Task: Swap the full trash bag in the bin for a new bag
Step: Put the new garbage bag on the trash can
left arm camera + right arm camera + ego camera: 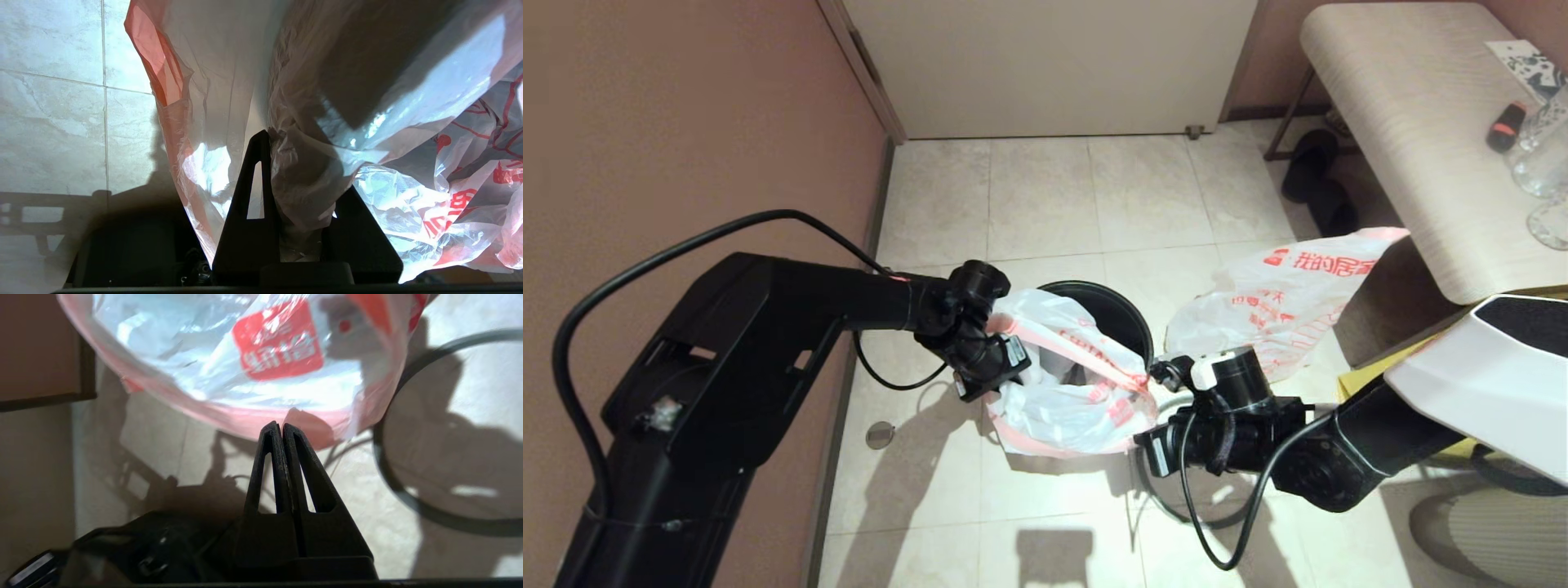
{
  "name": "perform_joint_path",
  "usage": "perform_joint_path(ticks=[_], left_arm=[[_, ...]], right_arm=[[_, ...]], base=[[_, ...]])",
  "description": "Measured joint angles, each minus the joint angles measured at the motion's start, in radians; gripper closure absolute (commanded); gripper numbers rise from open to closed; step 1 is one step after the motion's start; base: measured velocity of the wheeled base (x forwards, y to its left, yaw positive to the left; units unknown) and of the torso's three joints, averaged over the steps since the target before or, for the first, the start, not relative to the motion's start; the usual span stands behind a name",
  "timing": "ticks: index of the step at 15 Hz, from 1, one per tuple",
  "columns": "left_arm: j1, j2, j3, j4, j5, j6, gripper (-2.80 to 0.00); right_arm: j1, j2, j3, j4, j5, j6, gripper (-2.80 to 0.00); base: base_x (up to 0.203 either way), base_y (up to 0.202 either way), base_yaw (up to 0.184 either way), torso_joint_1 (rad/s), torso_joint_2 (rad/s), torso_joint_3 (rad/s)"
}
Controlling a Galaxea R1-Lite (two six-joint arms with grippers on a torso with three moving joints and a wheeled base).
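bright light from behind throws hard arm shadows on the floor tiles (1045,204); wrist views slightly blurred.

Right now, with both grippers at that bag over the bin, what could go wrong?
1. The left gripper pinches only a thin bunched fold of the new bag; pulling apart might tear it or let it slip.
2. The right gripper is shut just short of the pink edge, so that side isn't held.
3. The bag hangs partly in front of the bin, so it could miss the opening.
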Motion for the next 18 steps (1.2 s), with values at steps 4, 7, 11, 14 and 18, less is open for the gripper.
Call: perform_joint_path(ticks=[4, 7, 11, 14, 18], left_arm=[[0.0, 0.0, 0.005, -0.001, -0.007, 0.001, 0.0], [0.0, 0.004, 0.007, 0.0, -0.02, 0.004, 0.0], [-0.001, 0.017, 0.013, 0.0, -0.013, 0.007, 0.0], [-0.002, 0.025, 0.012, 0.0, -0.011, 0.007, 0.0], [-0.002, 0.029, 0.008, -0.003, -0.011, 0.005, 0.0]], right_arm=[[-0.017, 0.122, -0.106, -0.036, -0.08, -0.089, 0.0], [-0.053, 0.194, -0.22, -0.037, -0.142, -0.142, 0.0], [-0.111, 0.227, -0.317, -0.034, -0.166, -0.173, 0.0], [-0.13, 0.191, -0.307, -0.033, -0.17, -0.171, 0.0], [-0.128, 0.112, -0.197, -0.028, -0.157, -0.154, 0.0]], base=[[0.0, 0.0, 0.0, 0.0, 0.0, 0.0], [0.0, 0.0, 0.0, 0.0, 0.0, 0.0], [0.0, 0.0, 0.0, 0.0, 0.0, 0.0], [0.0, 0.0, 0.0, 0.0, 0.0, 0.0], [0.0, 0.0, 0.0, 0.0, 0.0, 0.0]])
